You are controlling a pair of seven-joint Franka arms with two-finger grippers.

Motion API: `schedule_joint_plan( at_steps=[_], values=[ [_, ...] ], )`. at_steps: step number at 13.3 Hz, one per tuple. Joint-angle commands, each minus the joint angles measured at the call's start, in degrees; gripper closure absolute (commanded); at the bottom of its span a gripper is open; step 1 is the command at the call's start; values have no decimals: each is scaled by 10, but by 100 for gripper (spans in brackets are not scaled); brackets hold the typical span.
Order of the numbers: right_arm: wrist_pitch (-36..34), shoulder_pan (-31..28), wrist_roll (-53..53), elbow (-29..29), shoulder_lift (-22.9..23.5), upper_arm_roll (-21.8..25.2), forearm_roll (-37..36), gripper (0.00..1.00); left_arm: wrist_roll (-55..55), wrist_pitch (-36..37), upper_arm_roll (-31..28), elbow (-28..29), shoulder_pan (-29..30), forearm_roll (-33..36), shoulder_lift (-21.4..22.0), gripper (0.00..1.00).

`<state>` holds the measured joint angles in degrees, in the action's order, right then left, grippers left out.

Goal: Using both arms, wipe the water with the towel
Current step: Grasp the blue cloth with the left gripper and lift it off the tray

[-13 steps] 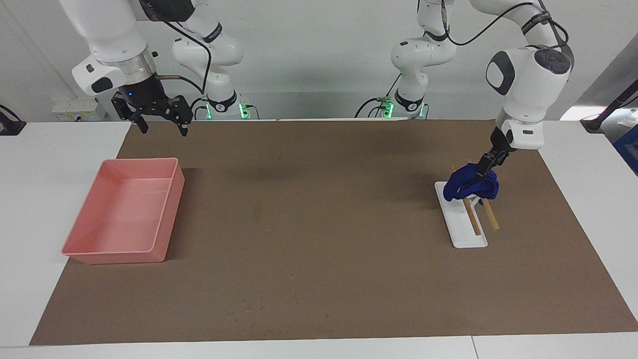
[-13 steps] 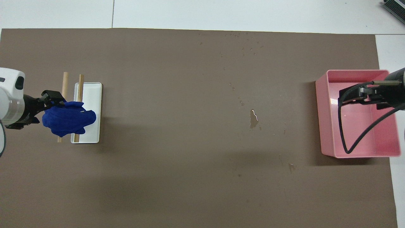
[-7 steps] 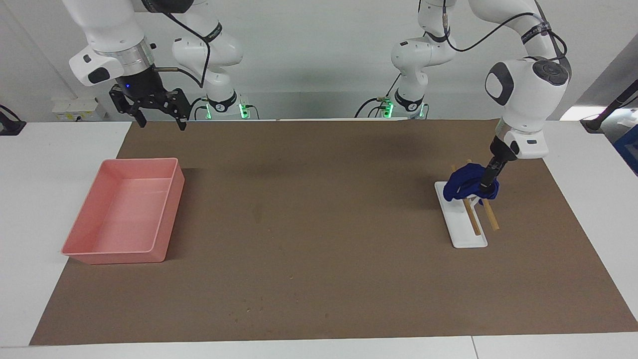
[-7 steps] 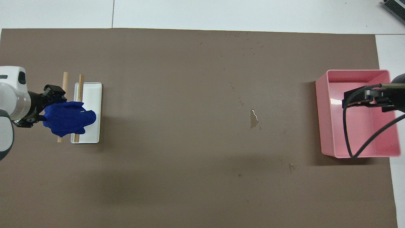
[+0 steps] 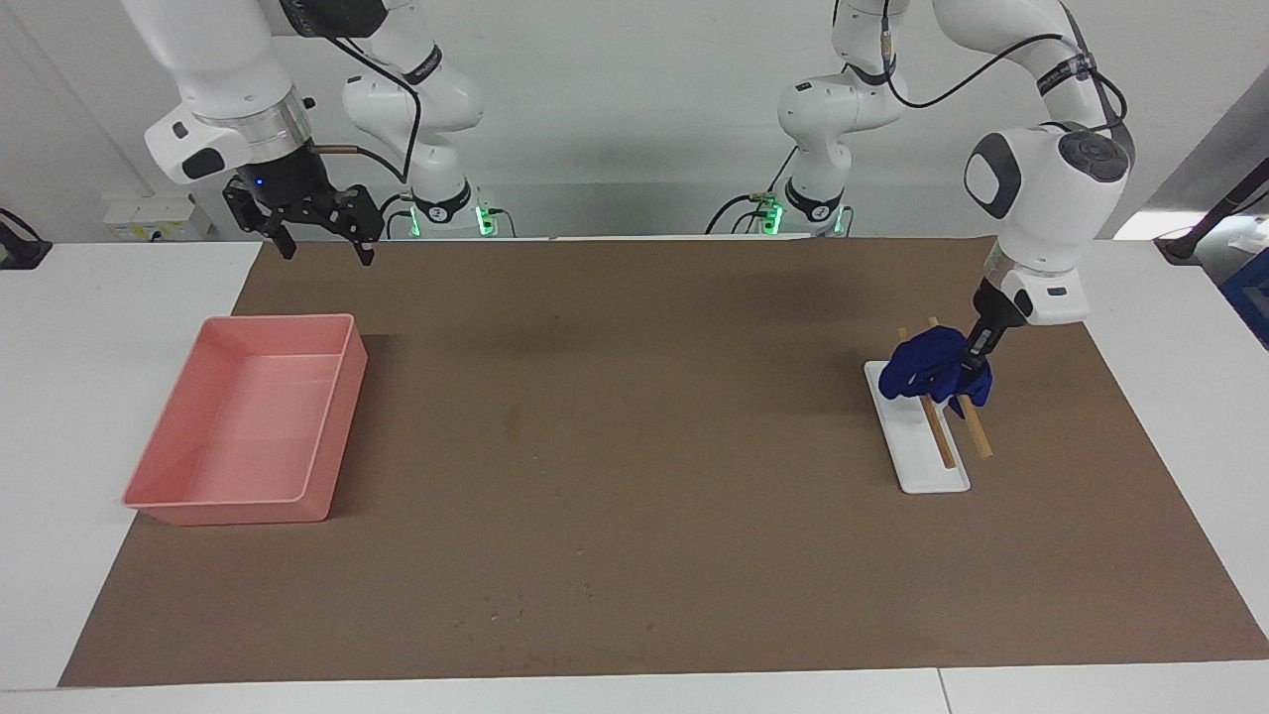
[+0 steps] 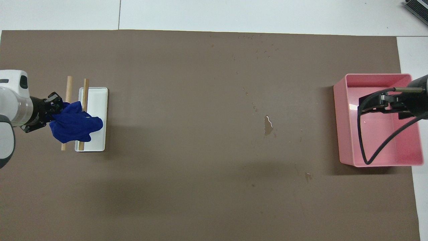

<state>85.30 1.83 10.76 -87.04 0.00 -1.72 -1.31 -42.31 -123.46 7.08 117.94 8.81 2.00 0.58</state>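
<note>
The dark blue towel lies draped over the two wooden rods of a white stand, with my left gripper closing on it, at the left arm's end of the table. In the overhead view the towel covers part of the rods and the stand, with the left gripper beside it. A small water puddle lies on the brown mat toward the right arm's end. My right gripper is open and empty, raised over the pink tray.
The pink tray stands at the right arm's end of the brown mat. Small droplets lie scattered farther from the robots than the puddle. The right arm's black cable hangs over the tray.
My left gripper has moved down and is closing on the towel, and it now lies more bunched on the rods. My right gripper has shifted a little while staying raised over the tray.
</note>
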Motion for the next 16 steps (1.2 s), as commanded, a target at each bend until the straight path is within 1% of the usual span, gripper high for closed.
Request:
schedule_joint_plan(
  at_steps=[1, 2, 3, 4, 5, 8, 10, 12, 14, 16],
  values=[
    [7, -8, 12, -6, -2, -5, 3, 1, -34, 61, 7, -50, -2, -2, -15, 100],
    [14, -9, 14, -6, 2, -5, 3, 1, -66, 83, 9, -74, -5, -2, -22, 100],
    [17, -9, 20, -8, 3, -5, 3, 1, -98, 109, 9, -96, -21, -8, -27, 100],
    [21, -8, 26, -11, 3, -5, 3, 1, -131, 125, 11, -110, -32, -9, -28, 100],
    [22, -8, 29, -15, 2, -5, 3, 1, -178, 131, 12, -112, -58, -14, -25, 100],
    [23, -7, 29, -16, 2, -6, 3, 1, -352, 133, 12, -147, -120, -60, -22, 100],
    [35, -1, 36, -23, 0, -6, 4, 1, -433, 132, 13, -160, -149, -67, -16, 100],
    [37, -1, 41, -25, 0, -6, 5, 1, -538, 124, 13, -176, -168, -90, -16, 100],
    [47, 5, 54, -25, 1, -7, 7, 1, -635, 119, 14, -179, -181, -116, -15, 100],
    [63, 17, 109, -25, 3, -7, 55, 1, -742, 97, 24, -180, -184, -159, -14, 100]
  ],
)
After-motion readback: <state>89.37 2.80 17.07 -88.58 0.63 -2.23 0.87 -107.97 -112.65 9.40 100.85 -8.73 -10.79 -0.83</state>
